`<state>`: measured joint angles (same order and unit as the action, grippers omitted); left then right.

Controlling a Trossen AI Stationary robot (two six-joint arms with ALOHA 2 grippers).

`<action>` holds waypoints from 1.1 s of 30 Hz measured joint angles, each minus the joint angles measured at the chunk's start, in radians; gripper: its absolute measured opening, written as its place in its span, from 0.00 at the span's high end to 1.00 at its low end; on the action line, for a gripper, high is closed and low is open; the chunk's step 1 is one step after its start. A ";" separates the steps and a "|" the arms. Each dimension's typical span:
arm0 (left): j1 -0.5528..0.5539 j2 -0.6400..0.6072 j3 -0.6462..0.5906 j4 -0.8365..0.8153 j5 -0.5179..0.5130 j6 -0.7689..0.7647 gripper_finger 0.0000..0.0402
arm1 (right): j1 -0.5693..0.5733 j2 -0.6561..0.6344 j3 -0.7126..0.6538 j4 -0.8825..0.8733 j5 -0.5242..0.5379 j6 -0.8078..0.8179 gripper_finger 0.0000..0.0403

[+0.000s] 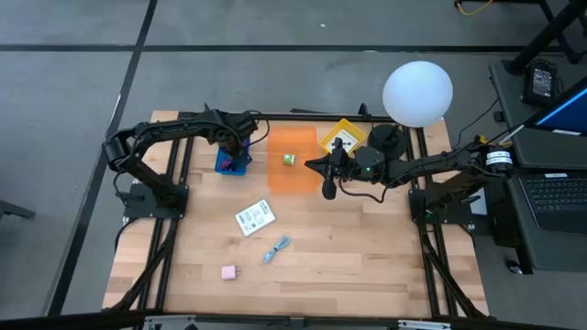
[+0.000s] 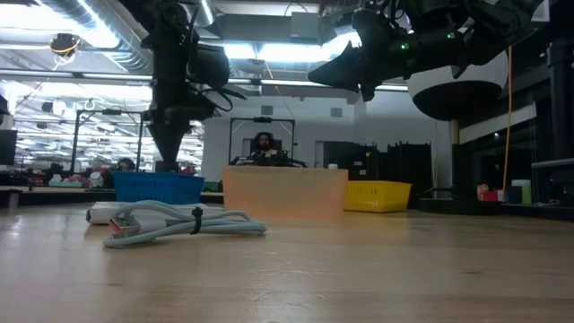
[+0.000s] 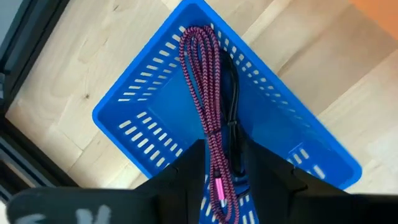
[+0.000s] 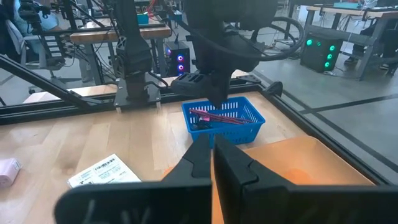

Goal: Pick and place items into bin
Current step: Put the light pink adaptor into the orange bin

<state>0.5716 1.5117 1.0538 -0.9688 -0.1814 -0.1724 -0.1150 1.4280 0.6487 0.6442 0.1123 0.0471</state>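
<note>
Light-blue cable (image 2: 179,222) in the low view's foreground. Upper left of the high view: left gripper (image 1: 235,151) above the blue basket (image 3: 149,118), fingers partly open above the dark-red cord (image 3: 205,93). Centre: right gripper (image 1: 327,179), fingers closed and empty, beside the orange bin (image 1: 292,174).

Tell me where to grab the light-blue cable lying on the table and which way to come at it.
Grip the light-blue cable across its bundled middle, where the low view shows a dark tie cinching the strands together. Come straight down from above: it lies flat on the wooden table with open space around it. Turn the fingers crosswise to its diagonal length so they straddle the bundle.
</note>
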 joint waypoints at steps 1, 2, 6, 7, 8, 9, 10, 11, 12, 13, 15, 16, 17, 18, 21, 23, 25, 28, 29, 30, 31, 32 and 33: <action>0.000 0.000 0.000 -0.007 0.000 0.017 0.74 | 0.000 0.000 0.000 0.000 0.000 0.000 1.00; 0.000 0.000 0.000 -0.018 0.000 0.032 0.74 | 0.000 0.000 0.000 0.000 0.000 0.000 1.00; 0.000 -0.012 0.000 -0.046 -0.002 0.098 0.74 | 0.000 0.000 0.000 0.000 0.000 -0.001 1.00; 0.000 -0.019 0.000 -0.054 -0.002 0.110 0.74 | 0.000 0.000 0.000 0.000 0.000 -0.002 1.00; 0.000 -0.029 0.000 -0.067 -0.003 0.120 0.75 | 0.000 0.000 0.000 0.000 0.000 -0.002 1.00; 0.000 -0.040 0.004 -0.084 -0.003 0.126 0.75 | 0.000 0.000 0.000 0.000 0.000 -0.002 1.00; 0.000 -0.053 0.009 -0.094 -0.003 0.127 0.76 | 0.000 0.000 0.000 0.000 0.000 -0.002 1.00; 0.000 -0.069 0.014 -0.100 -0.001 0.127 0.76 | 0.000 0.000 0.000 0.000 0.000 -0.002 1.00; -0.002 -0.087 0.018 -0.103 -0.001 0.127 0.76 | 0.000 0.000 0.000 0.000 0.000 -0.002 1.00; -0.006 -0.107 0.019 -0.104 -0.002 0.127 0.77 | 0.000 0.000 0.000 0.001 0.000 -0.002 1.00; -0.012 -0.154 0.019 -0.105 0.000 0.137 0.78 | 0.000 0.000 0.000 0.000 0.000 -0.002 1.00; -0.018 -0.181 0.019 -0.105 -0.001 0.145 0.78 | 0.000 0.000 0.000 0.001 0.000 -0.002 1.00; -0.026 -0.208 0.019 -0.105 -0.001 0.149 0.78 | 0.000 0.000 0.000 0.001 0.000 -0.002 1.00; -0.033 -0.236 0.019 -0.105 0.000 0.150 0.79 | 0.001 0.000 0.000 0.000 0.000 -0.002 1.00; -0.066 -0.331 0.019 -0.105 0.001 0.150 0.79 | 0.002 0.000 0.000 0.000 -0.002 -0.002 1.00; -0.092 -0.395 0.019 -0.105 0.016 0.150 0.79 | 0.002 0.000 0.000 0.000 -0.002 -0.002 1.00; -0.122 -0.454 0.019 -0.099 0.034 0.135 0.79 | 0.002 0.000 0.000 0.000 -0.005 -0.002 1.00; -0.168 -0.533 0.014 -0.087 0.064 0.083 0.79 | 0.004 0.002 0.000 0.001 -0.008 -0.001 1.00; -0.185 -0.557 0.006 -0.080 0.072 0.081 0.79 | 0.008 0.003 0.000 0.000 -0.008 0.000 1.00; -0.202 -0.579 -0.003 -0.071 0.079 0.081 0.79 | 0.013 0.006 0.000 0.001 -0.008 -0.001 1.00; -0.222 -0.600 -0.014 -0.061 0.086 0.081 0.79 | 0.019 0.008 0.000 0.001 -0.008 -0.002 1.00; -0.241 -0.620 -0.023 -0.049 0.095 0.081 0.79 | 0.026 0.009 0.000 -0.002 -0.008 -0.004 1.00; -0.262 -0.639 -0.035 -0.029 0.105 0.081 0.79 | 0.034 0.009 0.000 -0.001 -0.008 -0.007 1.00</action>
<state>0.3098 0.8725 1.0188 -0.9980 -0.0760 -0.0910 -0.0813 1.4368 0.6487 0.6433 0.1040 0.0403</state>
